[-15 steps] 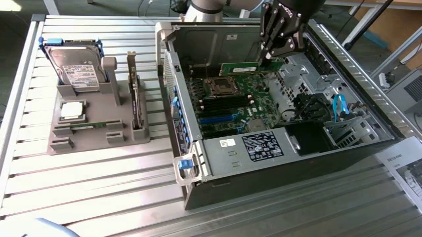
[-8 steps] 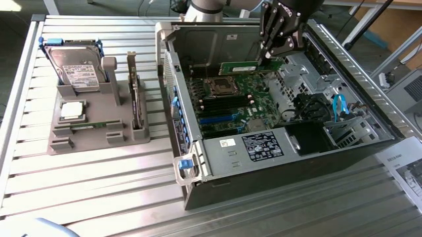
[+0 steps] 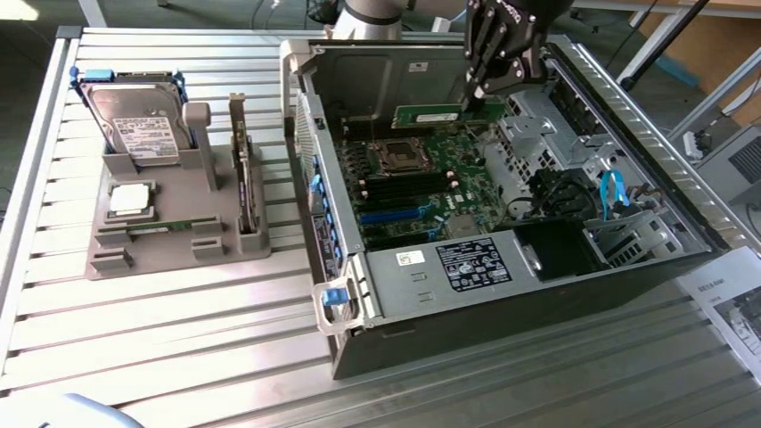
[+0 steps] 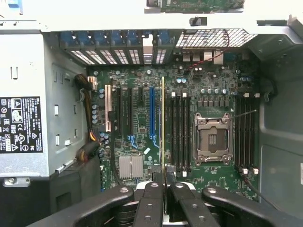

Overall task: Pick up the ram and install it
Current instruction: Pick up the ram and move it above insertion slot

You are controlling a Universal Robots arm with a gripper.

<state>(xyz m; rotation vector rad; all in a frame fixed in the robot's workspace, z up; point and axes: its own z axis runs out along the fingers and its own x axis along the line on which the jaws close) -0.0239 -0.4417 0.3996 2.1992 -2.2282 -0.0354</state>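
if the black-fingered gripper [image 4: 164, 190] pinches off-centre, the thin green ram stick [image 4: 163, 123] it carries could tilt and meet the long black memory slots [image 4: 180, 132] askew, jamming or missing them. its fingers are closed narrowly on the stick's edge, holding it edge-on above the green motherboard [image 4: 210, 183] inside the open grey metal computer case [image 3: 369, 71].

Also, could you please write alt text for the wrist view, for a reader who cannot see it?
The black gripper grips a thin green ram stick, seen edge-on, over the green motherboard of an open grey computer case. An empty silver processor socket sits beside the black memory slots.
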